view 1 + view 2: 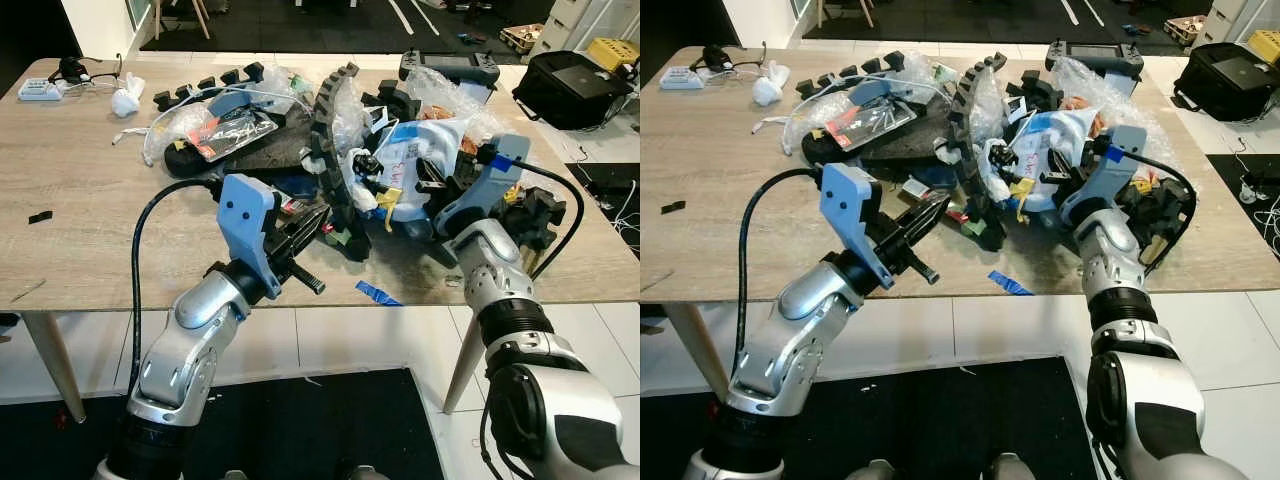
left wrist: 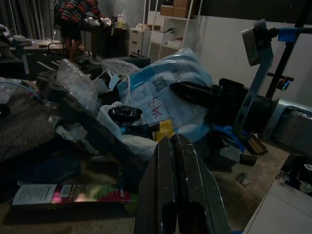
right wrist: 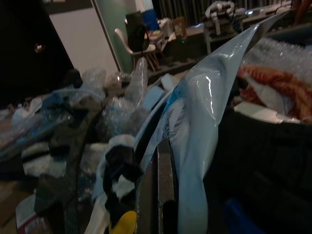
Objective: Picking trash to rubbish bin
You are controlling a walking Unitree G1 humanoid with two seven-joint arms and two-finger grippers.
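Both claws worked above the heap on the pale wooden tabletop (image 1: 80, 190). My left claw (image 1: 305, 228) was pressed narrow and empty, pointing into the heap. My right claw (image 3: 158, 190) looked pinched on the glossy white-and-blue plastic mailer bag (image 1: 420, 165). I judged a slow, straight lift best, so the tangled black toothed foam strip (image 1: 335, 150) stayed put. No bin showed; the heap's underside was hidden.

Heaped on the counter (image 1: 80, 190), middle to right: trash pile (image 1: 350, 140). Far left: power strip (image 1: 40, 90), crumpled tissue (image 1: 126, 100) just right of it. On the floor far right: bag (image 1: 575, 88). Near edge: tape scrap (image 1: 378, 293).
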